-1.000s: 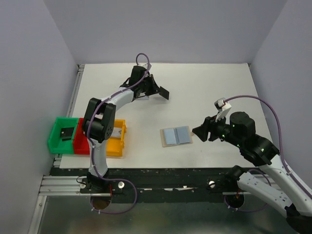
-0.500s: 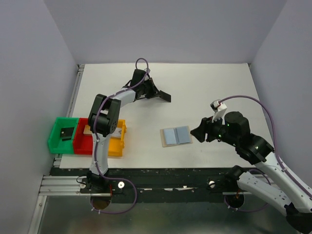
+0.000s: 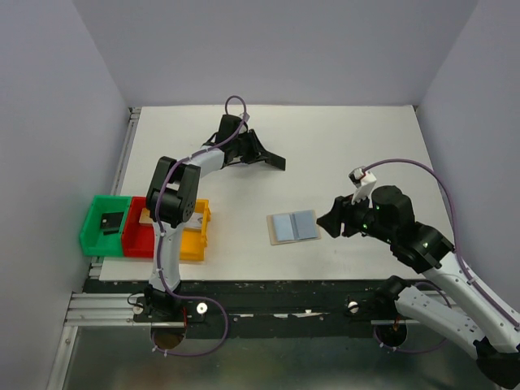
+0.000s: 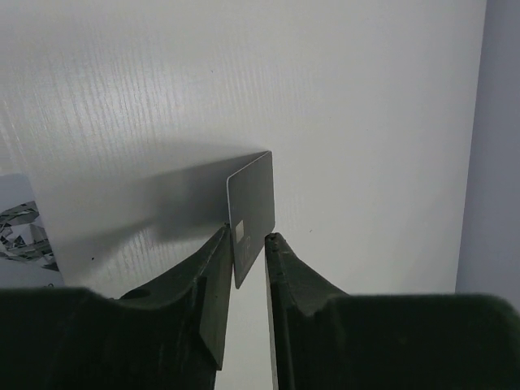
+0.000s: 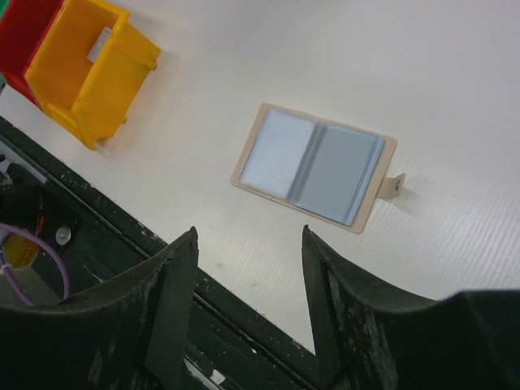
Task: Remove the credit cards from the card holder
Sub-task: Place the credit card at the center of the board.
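The card holder [image 3: 294,227] lies open on the white table, tan rim, blue-grey panels up, its small tab [image 5: 394,185] to one side; the right wrist view shows it [image 5: 313,166] too. My right gripper [image 3: 329,219] hovers just right of it, open and empty [image 5: 249,231]. At the far middle of the table my left gripper [image 3: 264,156] has a grey credit card [image 4: 252,203] standing on edge between its jaws. The card leans on one finger, with a gap to the other. In the top view the card [image 3: 276,162] juts from the fingertips.
A green bin [image 3: 91,231] with a small black object [image 3: 110,220], a red bin [image 3: 138,244] and a yellow bin [image 3: 193,246] stand in a row at the table's left front edge. The dark front rail [image 5: 244,325] runs below the right gripper.
The left jaws have parted from the card they held shut. The right gripper has sunk slightly beside the card holder.
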Motion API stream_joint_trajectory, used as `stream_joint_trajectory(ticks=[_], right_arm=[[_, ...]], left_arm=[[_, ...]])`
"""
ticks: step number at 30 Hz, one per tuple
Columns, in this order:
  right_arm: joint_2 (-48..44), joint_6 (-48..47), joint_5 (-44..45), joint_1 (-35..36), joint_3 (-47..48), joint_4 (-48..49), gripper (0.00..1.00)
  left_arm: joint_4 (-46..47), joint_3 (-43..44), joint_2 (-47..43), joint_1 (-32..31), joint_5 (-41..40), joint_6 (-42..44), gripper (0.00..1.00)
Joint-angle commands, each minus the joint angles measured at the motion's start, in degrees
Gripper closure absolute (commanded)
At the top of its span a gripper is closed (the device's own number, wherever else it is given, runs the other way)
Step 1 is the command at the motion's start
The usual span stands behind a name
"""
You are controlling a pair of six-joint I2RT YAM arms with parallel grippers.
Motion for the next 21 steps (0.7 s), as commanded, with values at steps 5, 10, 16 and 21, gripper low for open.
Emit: stream_joint_trajectory(ticks=[5, 10, 16, 21], right_arm=[[0.4, 0.5, -0.3, 0.1, -0.2, 1.1, 0.39], [0.4, 0.6, 0.9, 0.1, -0.6, 0.9, 0.39], [0.3, 0.8, 3.1, 0.1, -1.5, 0.8, 0.38], [1.6, 4.3, 11.0, 0.1, -1.6, -0.5, 0.34]], left_arm=[[-3.2, 1.9, -0.1, 0.5, -0.1, 3.1, 0.61], [-5.7, 2.8, -0.8, 1.0, -0.9, 4.9, 0.59], [-8.1, 2.0, -2.7, 1.8, -4.6, 7.0, 0.55], [-9.5, 1.3, -6.4, 2.3, -9.9, 9.4, 0.43]])
